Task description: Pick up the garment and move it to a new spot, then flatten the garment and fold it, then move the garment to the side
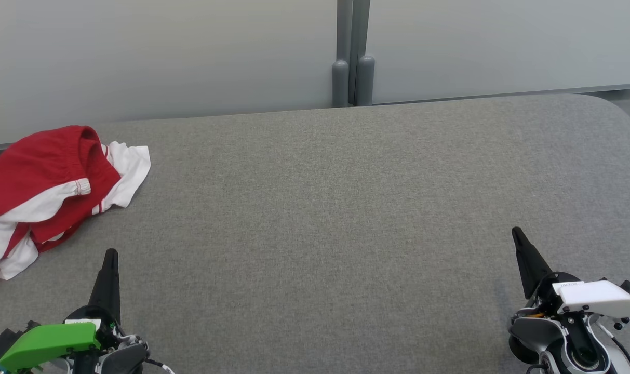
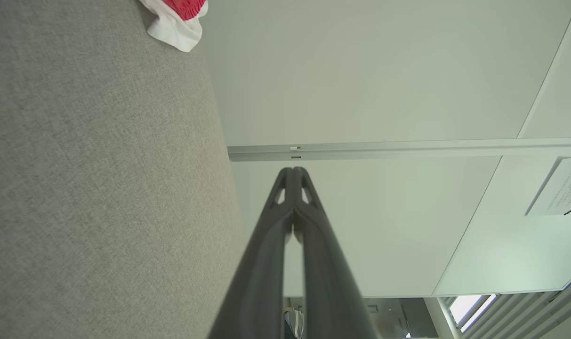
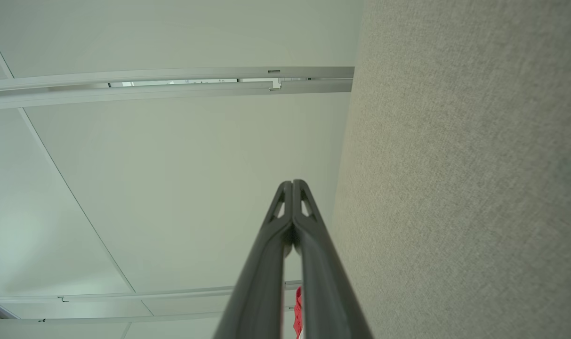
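Our jaws rest clenched, both empty.
A crumpled red-and-white fabric garment (image 1: 34,171) lies on the grey cloth-covered desk (image 1: 346,208), beyond our left jaws, apart.

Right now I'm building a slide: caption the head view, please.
Crumpled red-and-white garment far left on grey table; left gripper and right gripper shut, empty.

No legible text; printed sheet (image 2: 556,188) on wall panel (image 2: 502,254), lettering too small to read
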You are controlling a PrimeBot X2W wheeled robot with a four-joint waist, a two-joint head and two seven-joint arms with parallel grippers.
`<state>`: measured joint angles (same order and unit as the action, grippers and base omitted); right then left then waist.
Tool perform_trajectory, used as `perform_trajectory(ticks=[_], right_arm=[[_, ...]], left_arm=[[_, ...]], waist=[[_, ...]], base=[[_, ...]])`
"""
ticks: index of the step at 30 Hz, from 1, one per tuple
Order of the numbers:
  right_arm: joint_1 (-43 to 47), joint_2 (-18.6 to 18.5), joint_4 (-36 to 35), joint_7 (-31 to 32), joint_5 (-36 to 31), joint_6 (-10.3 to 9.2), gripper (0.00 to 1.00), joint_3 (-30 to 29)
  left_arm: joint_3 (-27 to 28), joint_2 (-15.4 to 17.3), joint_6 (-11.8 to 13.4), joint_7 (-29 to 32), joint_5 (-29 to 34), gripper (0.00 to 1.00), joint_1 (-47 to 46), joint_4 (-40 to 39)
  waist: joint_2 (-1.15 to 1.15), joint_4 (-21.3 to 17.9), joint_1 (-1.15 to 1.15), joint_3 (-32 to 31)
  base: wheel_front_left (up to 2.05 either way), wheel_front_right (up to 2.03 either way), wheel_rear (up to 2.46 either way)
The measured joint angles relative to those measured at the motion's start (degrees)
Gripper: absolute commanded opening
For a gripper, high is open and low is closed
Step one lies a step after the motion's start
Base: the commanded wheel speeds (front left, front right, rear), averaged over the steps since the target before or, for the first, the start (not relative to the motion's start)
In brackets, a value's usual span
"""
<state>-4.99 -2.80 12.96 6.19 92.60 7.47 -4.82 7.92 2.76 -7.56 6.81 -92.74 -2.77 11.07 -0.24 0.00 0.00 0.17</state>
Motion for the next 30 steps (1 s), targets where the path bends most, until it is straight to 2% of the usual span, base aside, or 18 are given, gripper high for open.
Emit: perform_trajectory(ticks=[30], right_arm=[[0.00,0.00,0.00,0.00,0.00,0.00,0.00,0.00]], left_arm=[[0.00,0.00,0.00,0.00,0.00,0.00,-0.01,0.00]], waist=[[0.00,0.00,0.00,0.00]], base=[[0.00,0.00,0.00]])
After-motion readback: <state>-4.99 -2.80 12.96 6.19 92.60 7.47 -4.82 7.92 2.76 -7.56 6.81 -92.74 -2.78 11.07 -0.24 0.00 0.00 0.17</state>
